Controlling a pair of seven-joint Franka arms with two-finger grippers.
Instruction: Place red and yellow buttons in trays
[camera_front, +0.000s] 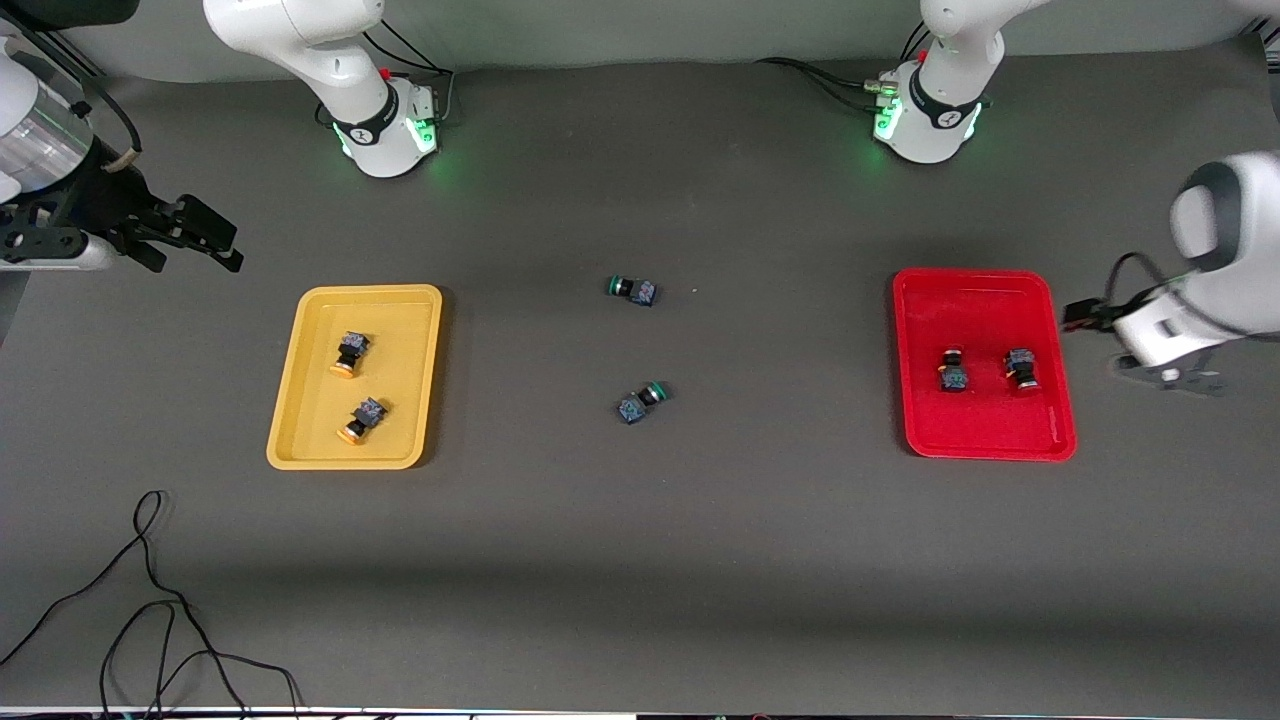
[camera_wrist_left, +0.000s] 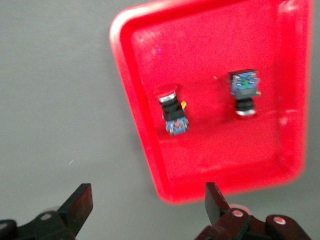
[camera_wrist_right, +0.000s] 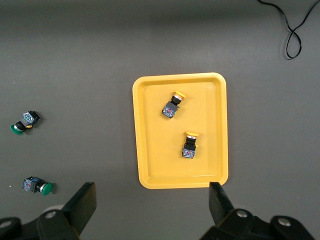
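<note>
The dark grey surface carries everything, and I take the yellow tray as my landmark. It lies toward my right arm's end of the surface. The red tray lies well apart from it, toward my left arm's end.

My right end effector hangs above the surface just beside the yellow tray's rim, fingers spread wide, holding nothing. My left end effector hangs just beside the red tray, well apart from the yellow one, fingers wide apart too and empty.

Two yellow buttons lie on their sides inside the yellow tray, apart from each other. Two red buttons lie in the red tray. Two green buttons lie on the bare surface between the yellow tray and the red one.
</note>
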